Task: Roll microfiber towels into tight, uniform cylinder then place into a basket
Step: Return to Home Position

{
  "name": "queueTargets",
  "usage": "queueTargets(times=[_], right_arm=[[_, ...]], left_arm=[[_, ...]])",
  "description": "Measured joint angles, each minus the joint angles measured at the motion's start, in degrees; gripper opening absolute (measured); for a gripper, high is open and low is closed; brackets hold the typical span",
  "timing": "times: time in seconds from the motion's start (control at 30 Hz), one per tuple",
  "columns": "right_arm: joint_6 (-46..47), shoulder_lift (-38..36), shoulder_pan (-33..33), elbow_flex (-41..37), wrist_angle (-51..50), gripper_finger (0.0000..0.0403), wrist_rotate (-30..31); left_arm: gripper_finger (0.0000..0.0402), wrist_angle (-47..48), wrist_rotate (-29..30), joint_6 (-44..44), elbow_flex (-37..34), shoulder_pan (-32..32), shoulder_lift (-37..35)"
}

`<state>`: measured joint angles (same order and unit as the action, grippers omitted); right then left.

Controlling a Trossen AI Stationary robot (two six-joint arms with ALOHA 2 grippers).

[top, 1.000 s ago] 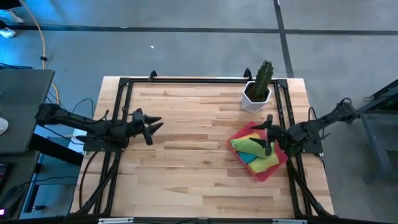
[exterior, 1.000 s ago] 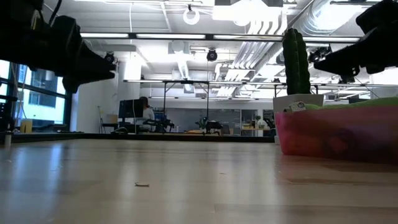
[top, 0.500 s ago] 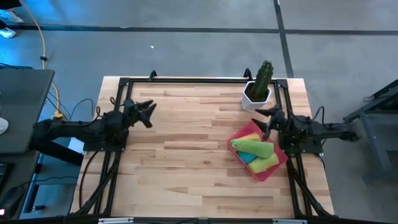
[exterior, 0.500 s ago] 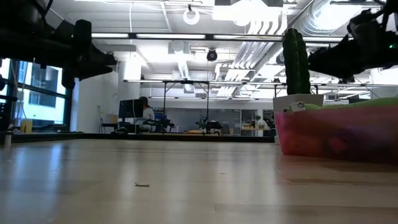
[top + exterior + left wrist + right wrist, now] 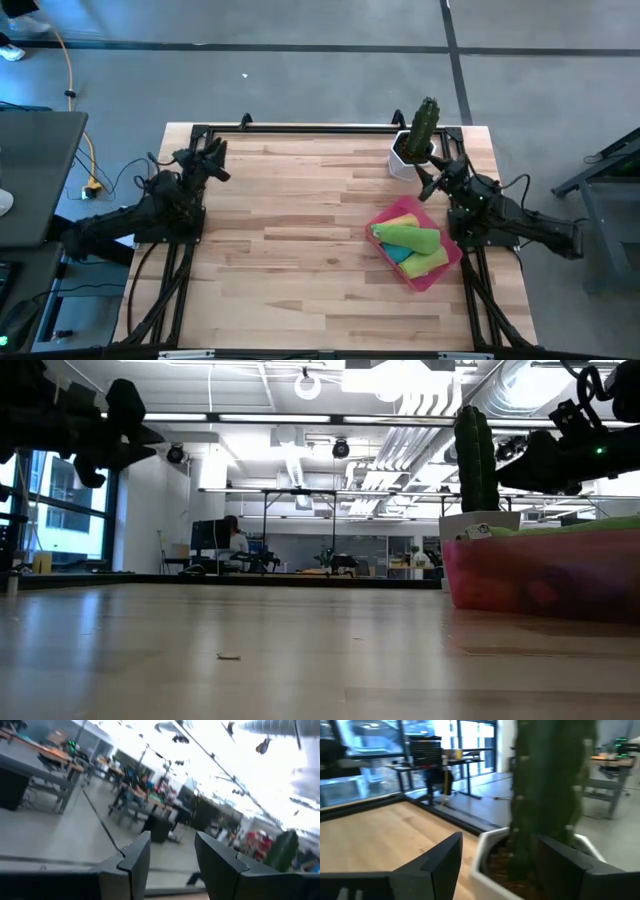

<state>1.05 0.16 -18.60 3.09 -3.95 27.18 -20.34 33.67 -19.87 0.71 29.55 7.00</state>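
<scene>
The pink-red basket (image 5: 430, 283) lies at the table's right side, also seen in the low view (image 5: 540, 575). In it rest several rolled microfiber towels: a yellow one (image 5: 398, 221), a green one (image 5: 412, 238), a teal one (image 5: 398, 254) and a lime one (image 5: 430, 262). My right gripper (image 5: 428, 176) stands open just beyond the basket's far corner, pointing at the cactus pot (image 5: 410, 158) and holding nothing (image 5: 495, 855). My left gripper (image 5: 213, 160) is open and empty (image 5: 172, 855) above the table's far-left corner, pointing toward the far edge.
A white pot with a green cactus (image 5: 550, 785) stands at the far right, right in front of my right gripper's fingers. A black frame (image 5: 320, 128) runs along the table's far and side edges. Bare wood spans the middle and near part of the table (image 5: 300, 260).
My left gripper has swung from pointing at the table's middle toward the far-left corner, rising a little. My right gripper has swung from above the basket toward the far edge, up to the cactus pot. Both stay open; the towels have not moved.
</scene>
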Motion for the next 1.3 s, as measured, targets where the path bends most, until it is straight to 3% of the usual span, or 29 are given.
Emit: queueTargets(times=[0.27,0.67,1.3], right_arm=[[0.0,0.0,-5.7,0.0,0.0,0.0226,0.0],[0.0,0.1,-6.3,0.0,-0.1,0.0226,-0.5],[0.0,0.1,-6.3,0.0,-0.1,0.0226,-0.5]], left_arm=[[0.0145,-0.1,0.0,0.0,0.0,5.0,-6.9],[0.0145,2.2,0.2,0.0,0.0,11.7,-6.7],[0.0145,2.6,0.4,0.0,0.0,12.1,-6.7]])
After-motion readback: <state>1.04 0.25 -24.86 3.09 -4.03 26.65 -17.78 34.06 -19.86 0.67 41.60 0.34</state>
